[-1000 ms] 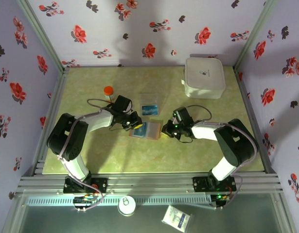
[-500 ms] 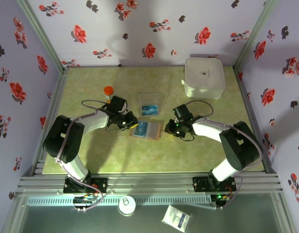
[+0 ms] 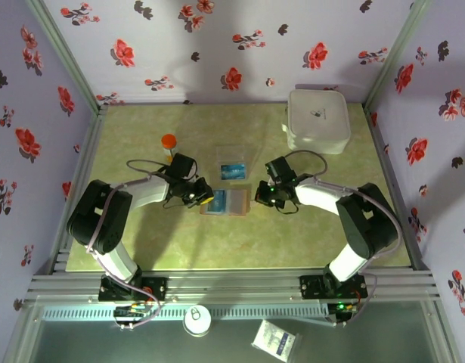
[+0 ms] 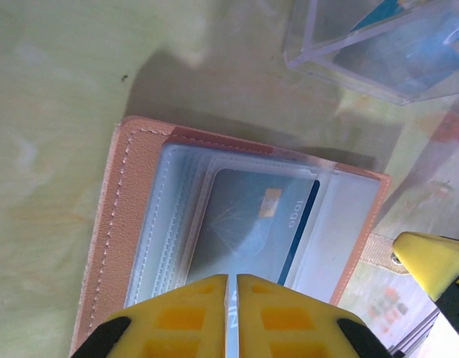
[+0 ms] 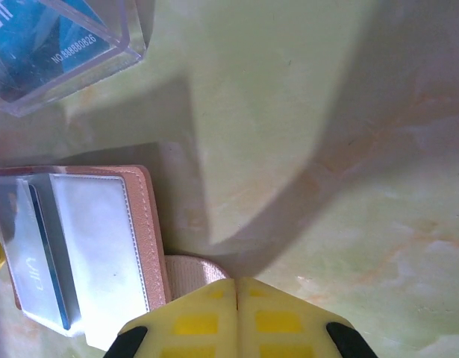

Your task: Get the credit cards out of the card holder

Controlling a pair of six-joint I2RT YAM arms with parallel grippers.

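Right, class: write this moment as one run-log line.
left fingers: slightly open at open card holder edge | right fingers: shut at clasp tab | blue card: inside holder

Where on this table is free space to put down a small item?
Free: the near strip of the table between the card holder and its near edge; also the far-left corner beside the orange-capped bottle. Crowded: the centre, where the left gripper and right gripper flank the card holder, clear tray just behind.

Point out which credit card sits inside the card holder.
The dark blue card, tucked under a clear sleeve of the card holder; the teal card lies apart from it, in the clear tray.
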